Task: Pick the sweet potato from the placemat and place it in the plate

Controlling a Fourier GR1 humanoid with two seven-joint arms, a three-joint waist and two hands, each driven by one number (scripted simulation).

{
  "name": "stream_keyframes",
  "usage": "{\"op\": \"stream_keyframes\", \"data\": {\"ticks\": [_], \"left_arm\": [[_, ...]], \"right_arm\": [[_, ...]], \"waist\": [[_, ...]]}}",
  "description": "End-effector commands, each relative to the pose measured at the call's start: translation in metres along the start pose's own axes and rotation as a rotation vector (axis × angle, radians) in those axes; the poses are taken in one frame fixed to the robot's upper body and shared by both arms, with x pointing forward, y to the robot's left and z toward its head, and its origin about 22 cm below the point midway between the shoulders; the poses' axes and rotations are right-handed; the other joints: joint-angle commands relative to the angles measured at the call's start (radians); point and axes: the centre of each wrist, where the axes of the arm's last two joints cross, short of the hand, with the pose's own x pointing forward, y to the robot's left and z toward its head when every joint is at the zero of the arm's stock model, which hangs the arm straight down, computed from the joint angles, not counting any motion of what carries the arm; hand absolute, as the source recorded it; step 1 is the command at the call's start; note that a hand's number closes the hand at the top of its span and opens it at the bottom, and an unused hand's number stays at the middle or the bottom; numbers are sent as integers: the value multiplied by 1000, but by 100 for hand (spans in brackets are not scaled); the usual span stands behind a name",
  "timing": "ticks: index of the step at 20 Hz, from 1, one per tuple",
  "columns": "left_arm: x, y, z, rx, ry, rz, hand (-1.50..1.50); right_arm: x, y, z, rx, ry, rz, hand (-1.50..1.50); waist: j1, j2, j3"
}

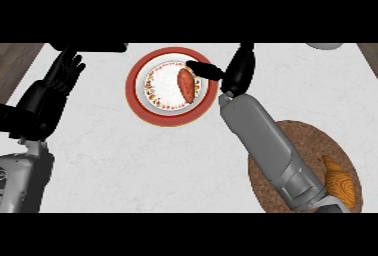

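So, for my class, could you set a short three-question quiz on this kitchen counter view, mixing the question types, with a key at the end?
1. True or false: the orange-red sweet potato lies on the round brown woven placemat.
2. Multiple choice: where is the robot's black right hand? A) flat on the placemat B) at the right rim of the round red-rimmed white plate C) off the counter
3. Fill in: the robot's black left hand shows at the view's ____ side, fingers up and open, holding nothing.

Key
1. False: it lies in the plate.
2. B
3. left
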Motion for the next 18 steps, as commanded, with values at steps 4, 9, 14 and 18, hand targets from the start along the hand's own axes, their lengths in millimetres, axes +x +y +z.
{"op": "stream_keyframes", "data": {"ticks": [4, 9, 14, 18], "left_arm": [[-12, -1, 15, 64, 23, -14, 0], [-8, 2, 20, 31, 23, -1, 0], [-16, 1, 14, 45, 37, -20, 0], [-14, -21, 9, 52, 22, -16, 0]], "right_arm": [[-42, -42, 24, 46, -28, -10, -150], [-63, -81, 38, 44, -24, 31, -150], [-61, -130, 52, 66, -42, 27, -150], [-70, -146, 57, 11, -71, 103, -150]], "waist": [[-41, -11, -1], [-38, -11, -1], [-42, -10, -1], [-44, -10, -1]]}}
